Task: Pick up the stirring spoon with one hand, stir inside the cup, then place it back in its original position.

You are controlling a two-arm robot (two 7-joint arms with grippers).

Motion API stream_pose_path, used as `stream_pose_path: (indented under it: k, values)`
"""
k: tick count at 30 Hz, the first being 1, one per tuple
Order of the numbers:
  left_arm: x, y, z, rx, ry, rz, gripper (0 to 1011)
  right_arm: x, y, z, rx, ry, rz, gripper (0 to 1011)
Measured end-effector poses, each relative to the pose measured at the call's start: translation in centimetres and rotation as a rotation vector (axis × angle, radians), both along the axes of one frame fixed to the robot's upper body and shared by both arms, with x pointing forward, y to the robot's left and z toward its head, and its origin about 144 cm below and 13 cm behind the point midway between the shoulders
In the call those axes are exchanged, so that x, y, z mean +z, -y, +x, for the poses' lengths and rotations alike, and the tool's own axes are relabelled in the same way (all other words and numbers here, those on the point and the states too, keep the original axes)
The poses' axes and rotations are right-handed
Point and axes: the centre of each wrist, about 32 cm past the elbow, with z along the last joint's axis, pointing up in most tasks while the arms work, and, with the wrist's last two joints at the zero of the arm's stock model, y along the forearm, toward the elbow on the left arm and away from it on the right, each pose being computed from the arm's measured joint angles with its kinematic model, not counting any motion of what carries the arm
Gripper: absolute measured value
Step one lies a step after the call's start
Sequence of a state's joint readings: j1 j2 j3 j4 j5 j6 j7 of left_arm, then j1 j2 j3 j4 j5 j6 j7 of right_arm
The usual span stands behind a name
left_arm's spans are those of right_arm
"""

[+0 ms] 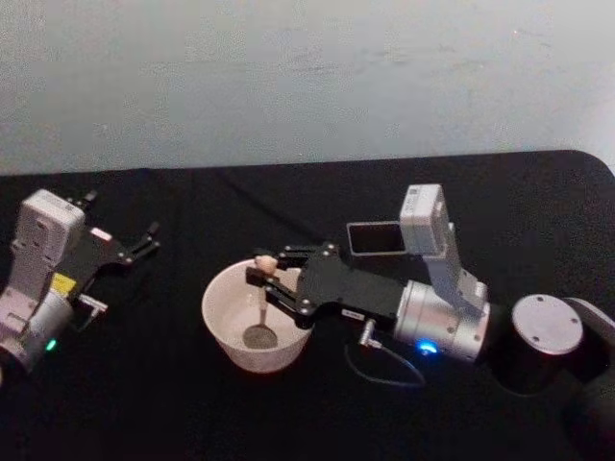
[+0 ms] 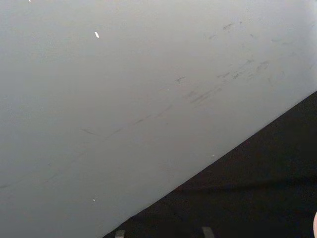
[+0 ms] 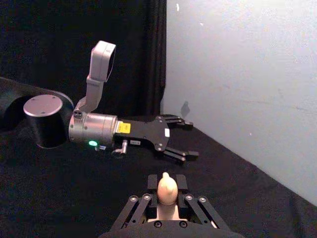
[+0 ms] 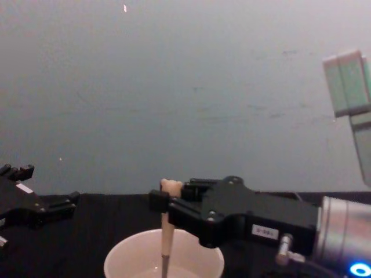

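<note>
A pale grey wall (image 1: pixel 288 77) backs a table (image 1: pixel 173 413) draped in matt black cloth, flat and probably offering little slip. The wide round cream-white cup (image 1: pixel 226 351) stands mid-table; its thick walls look sturdy but brittle. The tall dark grey square-sided holder (image 1: pixel 373 238) stands near it, farther back to the right. The right gripper (image 1: pixel 261 273) hangs over the cup, clamped on the slim stirring spoon (image 1: pixel 260 309) just under its bear-head top. The beige handle hangs upright with the dark bowl inside the cup. The spoon looks light, stiff and smooth, and is best held high on the handle. The left gripper (image 1: pixel 146 242) rests well apart, fingers spread.
</note>
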State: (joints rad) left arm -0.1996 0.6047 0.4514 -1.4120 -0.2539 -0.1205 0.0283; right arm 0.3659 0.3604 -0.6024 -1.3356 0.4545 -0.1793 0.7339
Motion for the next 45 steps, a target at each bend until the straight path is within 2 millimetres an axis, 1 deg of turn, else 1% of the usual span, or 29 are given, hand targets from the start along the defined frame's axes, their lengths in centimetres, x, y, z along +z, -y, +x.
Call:
stream_pose_path:
  k: [2,3,6,11,19,31,41,45]
  values:
    - [0.0,0.0,0.0,0.0,0.0,0.0,1001,0.0,-0.6,0.4,0.001,0.004,0.006,213]
    - [0.0,0.0,0.0,0.0,0.0,0.0,1001,0.0,-0.6,0.4,0.001,0.004,0.006,213]
    - [0.0,0.0,0.0,0.0,0.0,0.0,1001,-0.1,-1.3,1.2,-0.02,0.013,0.011,213]
    - [0.0,0.0,0.0,0.0,0.0,0.0,1001,0.0,-1.7,2.1,-0.052,0.021,0.015,213]
    - [0.0,0.0,0.0,0.0,0.0,0.0,1001,-0.1,-1.2,2.8,-0.093,0.024,0.013,213]
    - [0.0,0.0,0.0,0.0,0.0,0.0,1001,0.0,-0.5,2.8,-0.118,0.025,0.013,213]
    - [0.0,0.0,0.0,0.0,0.0,0.0,1001,0.2,0.9,2.3,-0.142,0.025,0.009,213]
    - [0.0,0.0,0.0,0.0,0.0,0.0,1001,0.3,1.2,2.0,-0.141,0.024,0.015,213]
